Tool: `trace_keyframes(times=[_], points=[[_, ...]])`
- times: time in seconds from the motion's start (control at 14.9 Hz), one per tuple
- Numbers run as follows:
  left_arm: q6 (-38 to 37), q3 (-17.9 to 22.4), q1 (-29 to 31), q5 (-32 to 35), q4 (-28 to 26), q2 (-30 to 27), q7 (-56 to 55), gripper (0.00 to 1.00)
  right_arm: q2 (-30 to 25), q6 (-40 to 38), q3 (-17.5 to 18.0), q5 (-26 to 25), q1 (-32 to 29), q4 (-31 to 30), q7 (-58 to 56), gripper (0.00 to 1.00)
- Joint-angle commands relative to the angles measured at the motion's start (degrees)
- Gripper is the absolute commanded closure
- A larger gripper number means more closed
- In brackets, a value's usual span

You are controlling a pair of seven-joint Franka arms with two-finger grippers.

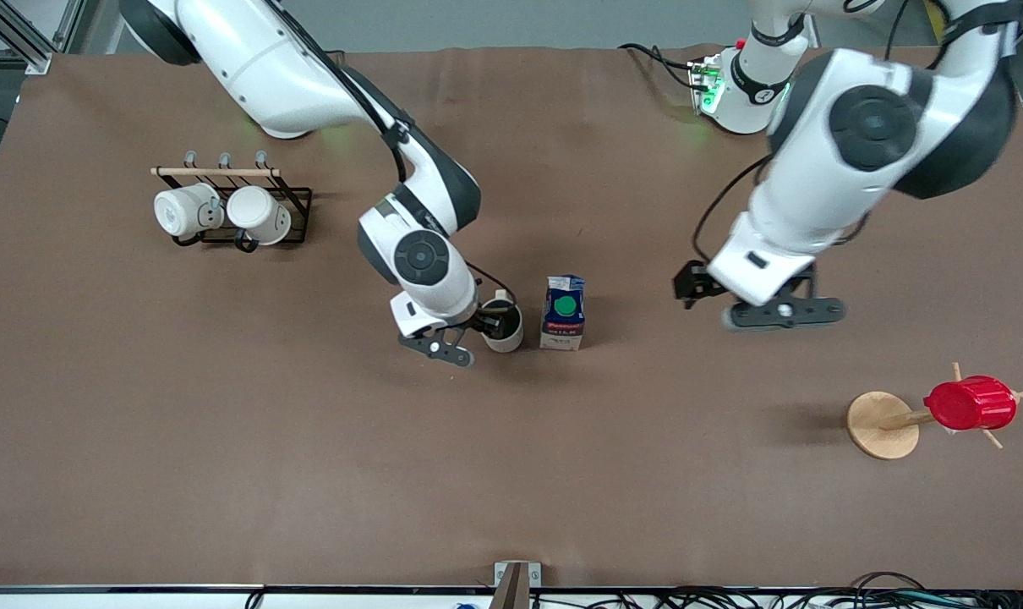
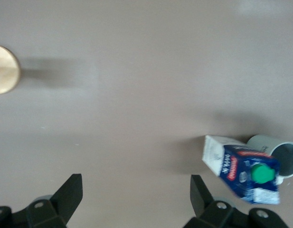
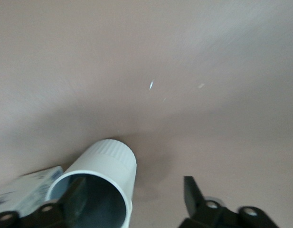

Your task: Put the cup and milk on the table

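The cup (image 1: 503, 326) stands upright on the table (image 1: 309, 474), an off-white mug with a dark grey inside. The milk (image 1: 563, 312), a blue and white carton with a green cap, stands upright beside it toward the left arm's end. My right gripper (image 1: 490, 320) is low at the cup and open. In the right wrist view one finger sits inside the cup (image 3: 106, 168) and the other stands well clear outside its wall, so the right gripper (image 3: 134, 194) straddles the wall. My left gripper (image 1: 693, 288) is open and empty over bare table. The left wrist view shows the left gripper (image 2: 136, 190), the milk (image 2: 241, 168) and the cup (image 2: 279, 152).
A black wire rack (image 1: 296, 203) with two plain white mugs stands toward the right arm's end. A red ribbed cup (image 1: 971, 403) hangs on a peg stand with a round wooden disc (image 1: 882, 425) toward the left arm's end, nearer the front camera.
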Motion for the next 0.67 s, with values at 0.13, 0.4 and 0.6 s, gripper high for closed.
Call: trace_keyframes(times=[0.13, 0.4, 0.6], points=[[-0.16, -0.42, 5.54, -1.32, -7.32, -7.92, 8.64, 0.0, -15.83, -11.66, 0.79, -8.26, -11.58, -2.91, -1.84, 0.0], [-2.27, -0.16, 6.08, -1.32, -6.62, -10.03, 8.05, 0.0, -23.74, -16.24, 1.41, -8.02, -24.67, -2.82, -22.21, 0.0], [-2.71, 0.19, 7.65, -1.75, -6.1, -11.44, 9.27, 0.0, -28.49, -20.8, -2.7, -5.66, -27.6, -2.55, -32.59, 0.0]])
